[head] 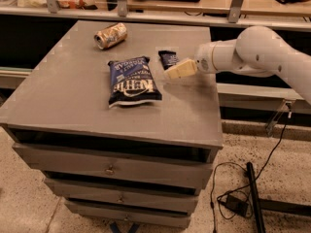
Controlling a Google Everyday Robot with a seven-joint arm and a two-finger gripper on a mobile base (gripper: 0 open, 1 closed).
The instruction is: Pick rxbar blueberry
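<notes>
Setting: a grey cabinet (68, 98) with a flat top, seen from the front and slightly above, and stacked drawers (109, 170) below

Rxbar blueberry (168, 58): a small dark navy bar lying flat on the cabinet top, towards the back right, just right of the chip bag's upper corner

Gripper (172, 72): tan, pointing left and slightly down, low over the cabinet top, its tip just in front of and right of the bar's near end; how far open it is cannot be told, nor whether it touches the bar

Arm (255, 52): white and rounded, reaching in from the right edge of the view, over the cabinet's right side

Chip bag (133, 80): large, dark blue with white lettering, lying flat near the middle of the top, apart from the gripper

Can (111, 35): gold-tan, on its side near the back left, well apart from the bar

Floor: speckled, with a black cable (272, 154) trailing down to the right of the cabinet
</notes>
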